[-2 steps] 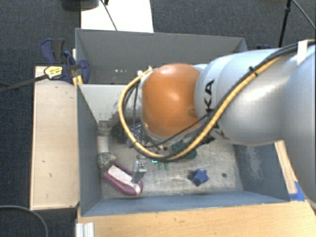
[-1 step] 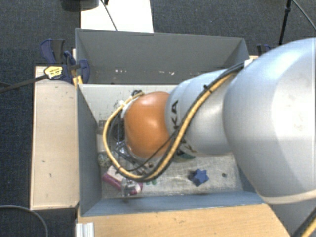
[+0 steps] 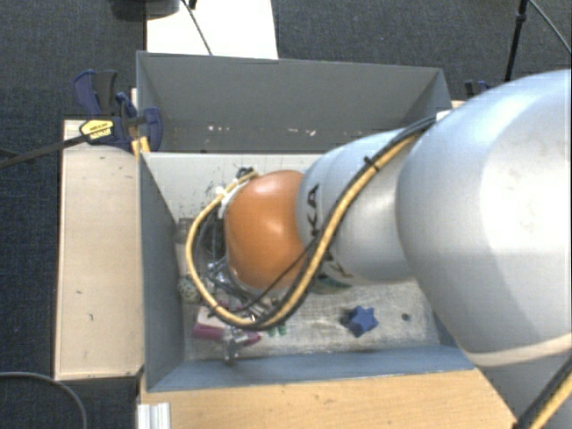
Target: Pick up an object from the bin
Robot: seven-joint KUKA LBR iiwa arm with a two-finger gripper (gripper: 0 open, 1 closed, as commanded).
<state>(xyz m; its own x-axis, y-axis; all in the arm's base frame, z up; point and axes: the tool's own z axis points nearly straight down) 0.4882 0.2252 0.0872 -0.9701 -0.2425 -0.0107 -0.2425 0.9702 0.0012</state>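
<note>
My gripper (image 3: 221,281) is low in the bin's left half, with its dark metal body showing under the orange cover. A magenta pen-like stick (image 3: 213,332) lies just in front of it, near the bin's front left corner. A small green thing (image 3: 278,329) lies beside the stick, partly hidden by the cable loop. A small blue lumpy thing (image 3: 360,320) rests on the floor to the right, apart from the gripper.
The arm, its orange cover and a looped yellow-black cable hide the bin's middle and right. A pale speckled thing (image 3: 189,289) sits against the left wall. Bare floor shows along the front wall around the blue thing.
</note>
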